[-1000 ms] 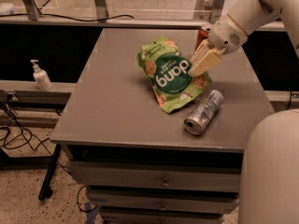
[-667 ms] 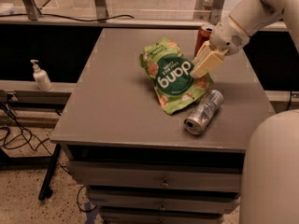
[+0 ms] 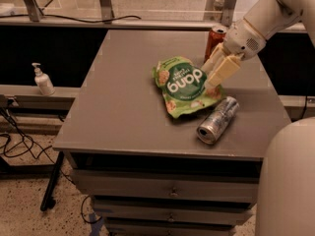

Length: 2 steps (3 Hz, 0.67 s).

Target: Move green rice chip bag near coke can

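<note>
The green rice chip bag (image 3: 183, 85) has the open tool at its right edge. It should be slid gently toward the coke can (image 3: 215, 37), with the silver can (image 3: 218, 120) avoided.

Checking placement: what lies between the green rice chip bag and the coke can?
In the camera view, only the tool sits there, at the right edge of the green rice chip bag, just in front of the coke can.

Green rice chip bag (image 3: 184, 85): on the surface (image 3: 123, 107), right of middle
Coke can (image 3: 214, 38): behind the bag, far right
Lying can (image 3: 218, 120): just before the bag, to its right
Gripper (image 3: 216, 70): at the bag's right edge
Pump bottle (image 3: 43, 80): left, off the surface
</note>
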Each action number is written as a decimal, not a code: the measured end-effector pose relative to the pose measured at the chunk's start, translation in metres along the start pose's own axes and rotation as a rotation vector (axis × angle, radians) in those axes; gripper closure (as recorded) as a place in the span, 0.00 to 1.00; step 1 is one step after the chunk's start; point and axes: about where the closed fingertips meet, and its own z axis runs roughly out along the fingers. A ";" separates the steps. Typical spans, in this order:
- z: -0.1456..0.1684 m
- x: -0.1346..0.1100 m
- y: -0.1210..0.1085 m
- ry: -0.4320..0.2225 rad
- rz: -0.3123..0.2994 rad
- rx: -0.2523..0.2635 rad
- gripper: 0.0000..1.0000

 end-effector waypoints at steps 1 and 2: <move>0.002 0.000 0.001 0.001 -0.002 -0.007 0.00; 0.002 -0.001 0.002 -0.002 -0.003 -0.007 0.00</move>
